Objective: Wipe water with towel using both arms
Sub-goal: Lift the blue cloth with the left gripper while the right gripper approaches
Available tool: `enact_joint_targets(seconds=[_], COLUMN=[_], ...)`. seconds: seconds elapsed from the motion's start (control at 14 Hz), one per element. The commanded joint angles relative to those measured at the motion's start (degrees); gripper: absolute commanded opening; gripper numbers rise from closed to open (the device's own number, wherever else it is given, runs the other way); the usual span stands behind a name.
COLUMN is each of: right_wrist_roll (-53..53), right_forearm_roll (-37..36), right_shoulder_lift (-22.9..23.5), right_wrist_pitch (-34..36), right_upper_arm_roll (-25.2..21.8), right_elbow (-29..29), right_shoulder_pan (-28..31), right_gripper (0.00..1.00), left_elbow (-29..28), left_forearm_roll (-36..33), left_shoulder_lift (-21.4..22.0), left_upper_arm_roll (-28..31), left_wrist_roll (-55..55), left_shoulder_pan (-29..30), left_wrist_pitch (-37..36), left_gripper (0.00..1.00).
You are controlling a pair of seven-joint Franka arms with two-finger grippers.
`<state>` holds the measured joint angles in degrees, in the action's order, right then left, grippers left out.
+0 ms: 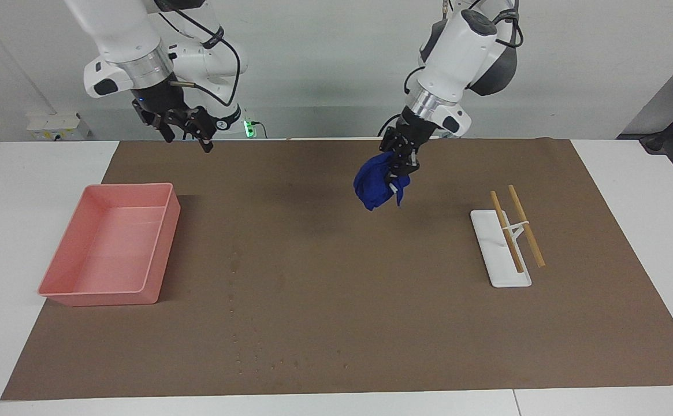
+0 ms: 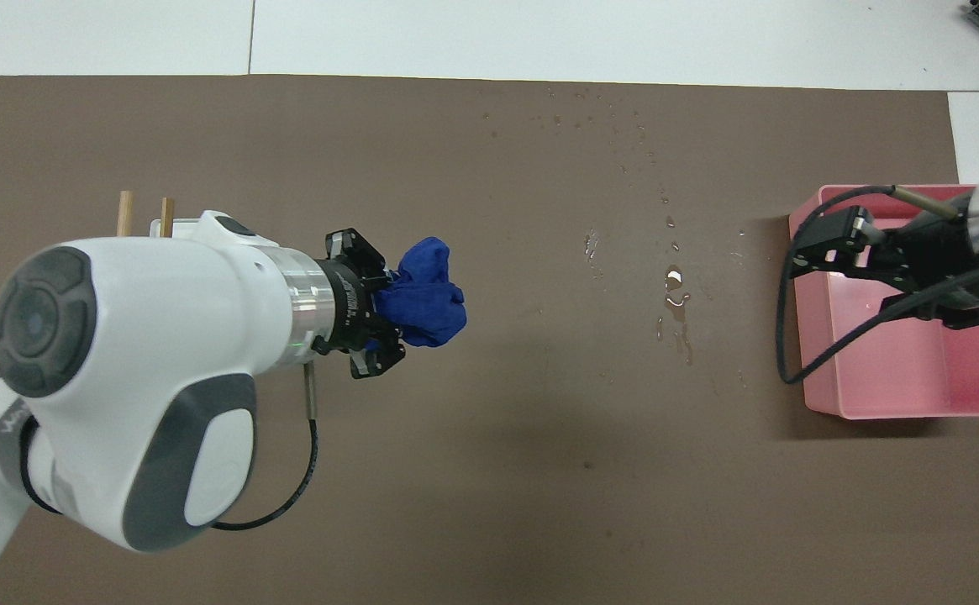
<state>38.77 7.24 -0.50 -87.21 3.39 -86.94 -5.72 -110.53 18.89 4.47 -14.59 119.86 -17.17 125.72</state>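
Left gripper (image 1: 397,167) angled down, clutching towel (image 1: 374,185) above mat (image 1: 336,323)

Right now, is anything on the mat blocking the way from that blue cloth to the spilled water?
Nothing visible. The left hand holds the towel up over bare mat; the water lies beside the pink bin.

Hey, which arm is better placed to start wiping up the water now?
Left, probably: the left gripper already holds the towel above the mat, while the right gripper hangs empty near the pink bin.
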Motion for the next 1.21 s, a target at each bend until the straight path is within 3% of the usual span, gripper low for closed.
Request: enact_joint_targets(seconds=[0.0,0.36,0.79,1.14], right_wrist_roll=[11.6,41.1,49.7,51.3], right_forearm_roll=[4.3,13.3,14.2,15.2], right_shoulder_lift=[-0.6,0.9,2.4,3.2], right_wrist_pitch=[-2.8,-8.9,-15.0,-19.1], right_upper_arm_roll=[0.0,0.0,0.1,0.0], right_elbow=[-1.1,-1.5,-1.5,-1.6], right_shoulder_pan=[-2.3,-6.1,-12.0,-13.0], right_gripper=[1.00,1.00,0.99,0.95], left_elbow=[0.7,5.3,5.2,5.2], left_forearm_roll=[-0.2,-6.8,-6.9,-7.0], left_shoulder_lift=[0.1,-1.2,-1.3,-1.3], left_upper_arm_roll=[1.0,0.4,-0.1,0.0], left_wrist_roll=[7.8,20.8,23.8,23.8], left_shoulder_pan=[-5.0,-7.9,-10.0,-10.0], left_wrist_pitch=[4.3,10.0,13.8,13.8], left_gripper=[0.00,0.00,0.00,0.00])
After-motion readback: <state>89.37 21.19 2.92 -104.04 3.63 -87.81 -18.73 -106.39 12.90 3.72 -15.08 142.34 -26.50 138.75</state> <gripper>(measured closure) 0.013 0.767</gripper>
